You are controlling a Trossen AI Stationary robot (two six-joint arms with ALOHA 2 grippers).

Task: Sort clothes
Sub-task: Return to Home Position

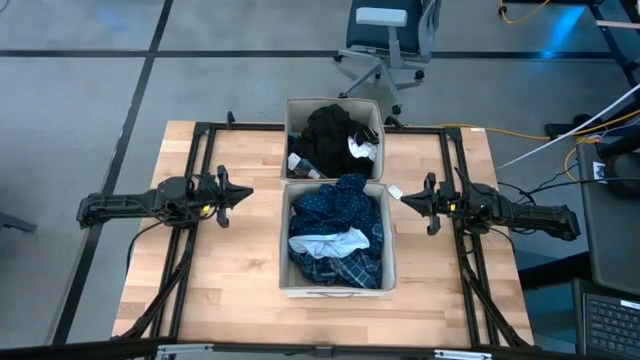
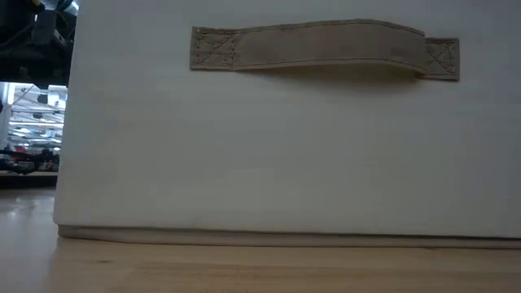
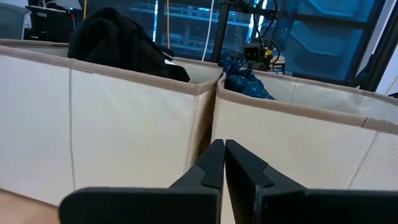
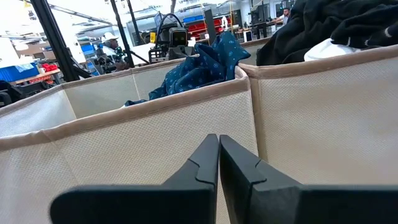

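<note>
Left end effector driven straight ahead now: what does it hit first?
The left end effector would probably meet the beige fabric bin holding the navy dotted garment, near its corner.

The desk (image 1: 235, 290) has a pale top of wooden planks. Two beige fabric bins stand on it down its middle, close against each other. The far bin (image 1: 291, 120) is at the middle of the far edge. The near bin (image 1: 285, 250) is set back from the near edge, with bare wood in front of it. In the low view its flat wall rests flush on the wood, with a strap handle (image 2: 321, 49) sewn high on it. A black frame (image 1: 200, 150) lies on the desk. Its rails run along the left and right sides, joined by a bar along the far edge.
</note>
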